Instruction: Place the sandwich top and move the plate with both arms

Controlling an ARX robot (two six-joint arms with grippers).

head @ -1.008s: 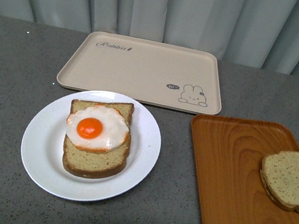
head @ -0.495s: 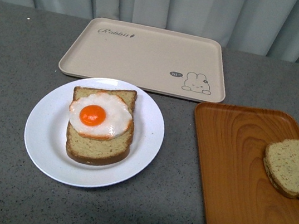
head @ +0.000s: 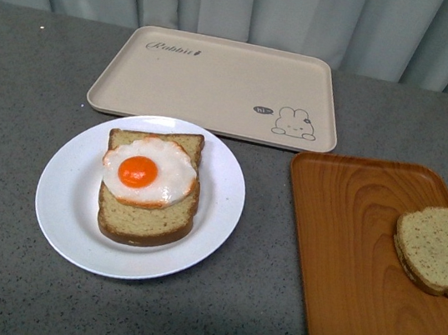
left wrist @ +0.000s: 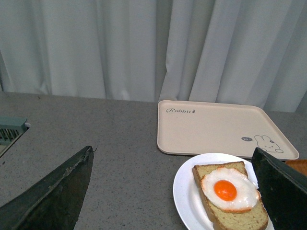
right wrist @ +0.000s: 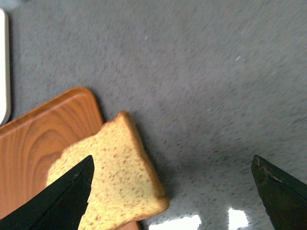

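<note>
The sandwich top (head: 440,248) is lying flat on the orange tray (head: 348,237), way off on the robot's right, with one corner poking over the tray's edge in the right wrist view. So it's the right arm's job. The right gripper (right wrist: 172,158) is spread wide and empty, and the slice sits off-centre, under one finger rather than between them. The left gripper (left wrist: 172,149) is also wide open, near the plate (head: 67,203) holding the egg slice (head: 146,206).

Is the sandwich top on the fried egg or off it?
Off: the sandwich top lies on the orange tray, away from the fried egg.
</note>
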